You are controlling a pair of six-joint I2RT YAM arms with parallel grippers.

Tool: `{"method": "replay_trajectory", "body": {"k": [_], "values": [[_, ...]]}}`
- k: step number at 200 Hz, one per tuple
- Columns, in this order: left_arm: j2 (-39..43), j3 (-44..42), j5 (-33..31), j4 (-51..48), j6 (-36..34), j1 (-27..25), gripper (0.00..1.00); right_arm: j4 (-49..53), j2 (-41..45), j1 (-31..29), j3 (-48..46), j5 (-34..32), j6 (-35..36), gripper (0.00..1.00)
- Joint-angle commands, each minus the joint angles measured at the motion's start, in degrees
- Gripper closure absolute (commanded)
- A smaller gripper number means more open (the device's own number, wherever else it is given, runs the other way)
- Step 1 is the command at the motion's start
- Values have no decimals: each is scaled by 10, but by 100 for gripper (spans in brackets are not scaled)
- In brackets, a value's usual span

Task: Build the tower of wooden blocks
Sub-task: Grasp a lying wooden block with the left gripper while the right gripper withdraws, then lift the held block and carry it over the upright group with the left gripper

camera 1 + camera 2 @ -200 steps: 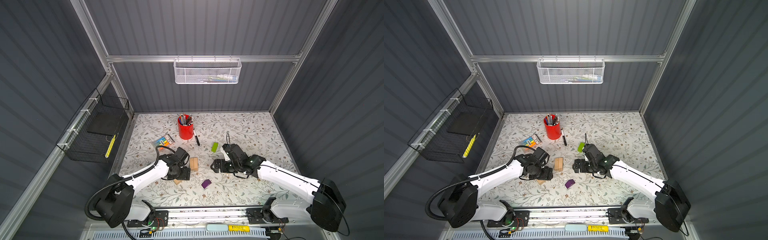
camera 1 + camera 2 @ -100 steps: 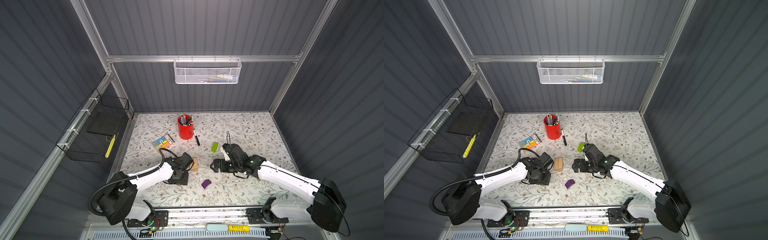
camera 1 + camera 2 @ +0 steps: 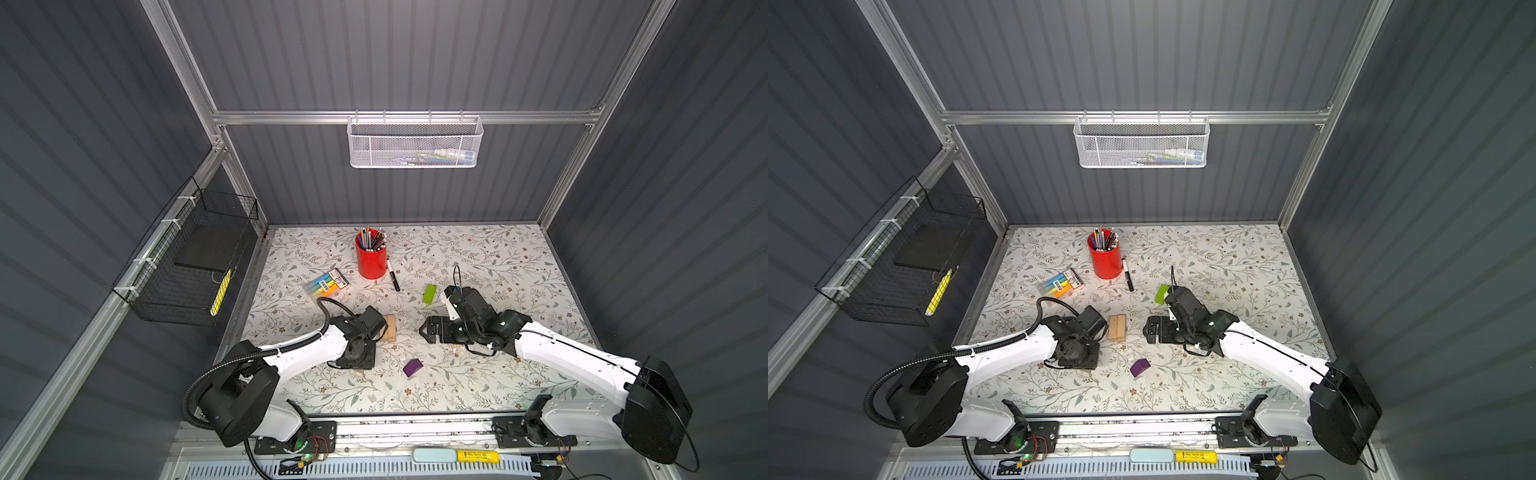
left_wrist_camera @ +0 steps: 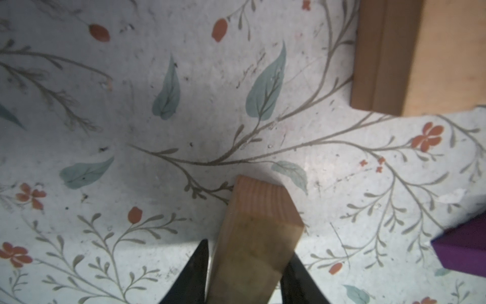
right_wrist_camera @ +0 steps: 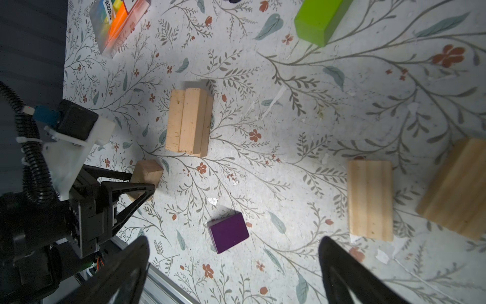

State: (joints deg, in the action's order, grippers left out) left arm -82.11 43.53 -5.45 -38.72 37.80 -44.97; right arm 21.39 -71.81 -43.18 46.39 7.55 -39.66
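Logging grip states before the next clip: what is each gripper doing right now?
Left gripper: closing on a small pale rectangular wood block.
Right gripper: open, holding nothing.

Both top views overlook the whole table (image 3: 498,257); wrist views look down closely.

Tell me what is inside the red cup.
The red cup holds a bunch of pencils and pens standing in it, ends poking above the rim. Their lower parts and the cup's bottom are hidden by its wall.
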Motion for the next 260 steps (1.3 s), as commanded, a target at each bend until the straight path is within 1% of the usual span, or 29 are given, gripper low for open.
{"method": "replay_trajectory", "body": {"k": [1,27,44,63,95,128,154,181,198,226,260], "values": [[-11,-9,-10,9,6,0,58,-4,-8,-1,5,0,0,1],[-13,-13,-17,12,3,0,63,-9,-8,-1,4,1,-2,1],[-8,-16,-18,11,3,0,68,-12,-10,-1,5,3,-3,1],[4,-18,-16,9,6,0,73,-8,-15,0,13,4,-4,1],[35,-2,-17,-25,15,0,83,-7,-15,2,16,3,-17,1],[69,43,-17,-71,48,0,89,-6,-6,10,13,8,-41,1],[73,89,-20,-92,76,0,93,-1,3,24,11,17,-53,1],[43,145,-12,-93,96,0,97,6,13,47,10,23,-69,1],[11,179,-28,-97,103,-1,99,6,20,54,9,21,-70,1],[-53,226,-33,-97,98,-6,100,5,27,70,0,26,-77,1],[-121,275,-57,-110,87,-20,100,0,32,86,-17,37,-84,1]]}}
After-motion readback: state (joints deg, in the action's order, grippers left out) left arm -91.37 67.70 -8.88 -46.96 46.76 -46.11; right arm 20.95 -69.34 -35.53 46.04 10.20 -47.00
